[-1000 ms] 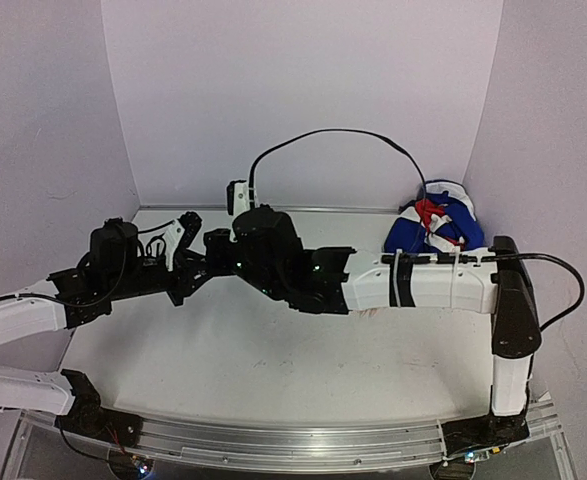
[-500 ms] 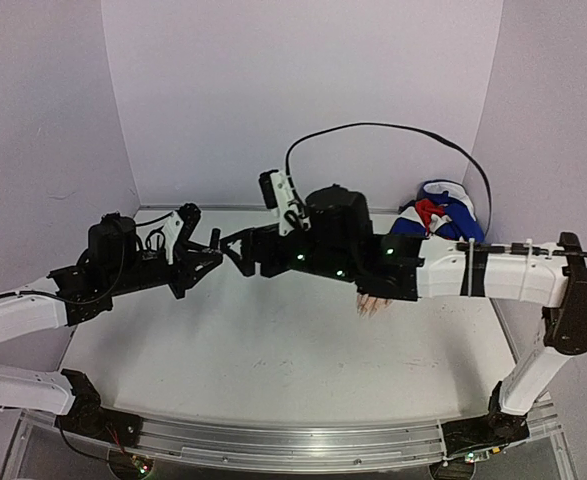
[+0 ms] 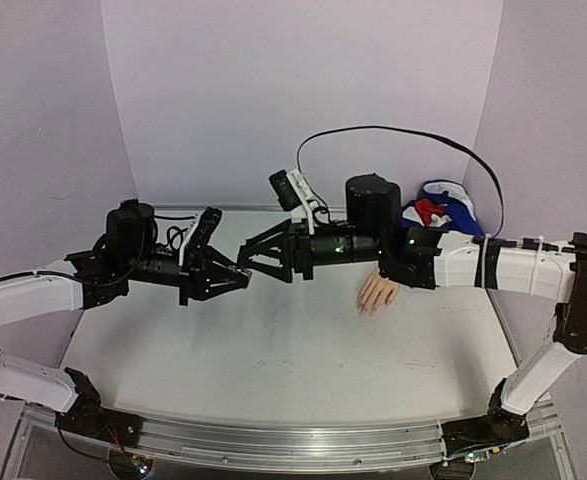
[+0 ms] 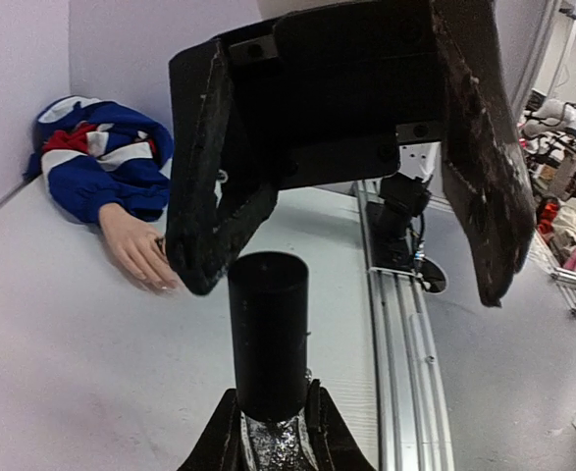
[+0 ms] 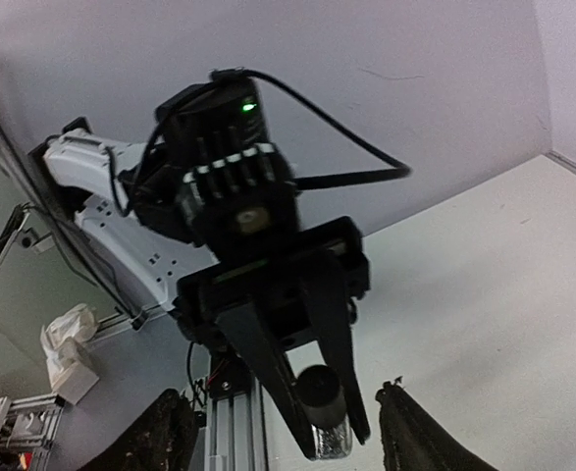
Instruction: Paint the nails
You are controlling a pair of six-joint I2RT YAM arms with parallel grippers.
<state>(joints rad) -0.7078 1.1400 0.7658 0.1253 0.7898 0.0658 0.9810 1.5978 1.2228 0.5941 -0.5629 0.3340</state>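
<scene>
My left gripper [image 4: 271, 404] is shut on a small glittery bottle [image 4: 273, 444], whose tall dark cap [image 4: 268, 334] sticks out towards the right gripper. My right gripper [image 3: 245, 256] faces it with its jaws open, its fingers [image 4: 209, 167] spread wider than the cap and not touching it. In the right wrist view the bottle [image 5: 329, 440] shows between the left gripper's fingers, beyond my own fingertips [image 5: 165, 432]. The pale mannequin hand [image 3: 378, 293] lies palm down on the table, its nails [image 3: 367, 310] tiny; the blue, white and red sleeve [image 3: 443, 213] bunches in the back right corner.
Both arms meet above the white table [image 3: 273, 360], which is walled by pale panels at the back and on both sides. A black cable [image 3: 403, 132] arcs over the right arm. A metal rail [image 3: 293, 440] runs along the near edge.
The right gripper has pulled back to the right from the left gripper and opened, uncovering the mannequin hand. The left arm has moved right with the bottle.
</scene>
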